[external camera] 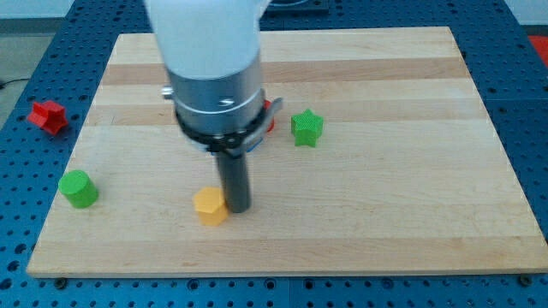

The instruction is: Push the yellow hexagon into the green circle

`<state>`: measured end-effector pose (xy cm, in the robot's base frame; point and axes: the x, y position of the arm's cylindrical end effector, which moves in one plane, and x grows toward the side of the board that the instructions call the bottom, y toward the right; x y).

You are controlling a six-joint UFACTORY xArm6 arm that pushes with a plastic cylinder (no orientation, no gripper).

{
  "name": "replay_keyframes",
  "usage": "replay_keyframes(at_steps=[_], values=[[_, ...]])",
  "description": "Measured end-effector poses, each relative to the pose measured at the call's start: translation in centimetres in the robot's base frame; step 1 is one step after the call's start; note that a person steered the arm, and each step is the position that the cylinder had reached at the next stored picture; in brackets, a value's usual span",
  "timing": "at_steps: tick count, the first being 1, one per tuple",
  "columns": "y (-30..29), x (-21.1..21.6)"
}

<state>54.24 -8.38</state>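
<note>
Pale wooden board (411, 171) spanning frame. Green cylinder block (79, 188) sitting lower left. Yellow hexagon block (210, 206) lying lower centre, well apart. My tip (239, 209) touching hexagon's right side; no jaws here. We are judging push should be running straight leftward, slightly upward, staying centred.

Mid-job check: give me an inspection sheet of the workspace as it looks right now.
Surface: wooden board on a blue perforated bench.
Job's things: yellow hexagon near the view's bottom; green circle by the board's left edge, well apart from it.
Clutter: green star mid-board; red star off the board at the view's left; a red block mostly hidden behind the arm, shape unclear.
Claw: none fitted; my tip sits against the hexagon's right side.
Cables: a dark one at the view's left edge, off the bench.
Surroundings: a grey area beyond the bench at upper left, something red at the upper right edge.
</note>
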Motion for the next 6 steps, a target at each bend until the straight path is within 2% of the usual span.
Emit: replay_keyframes(at_steps=[1,3,4,5,6], values=[[-7.2,0.9],[-4.8,1.6],[-5.5,2.2],[-7.9,3.2],[-12.6,2.4]])
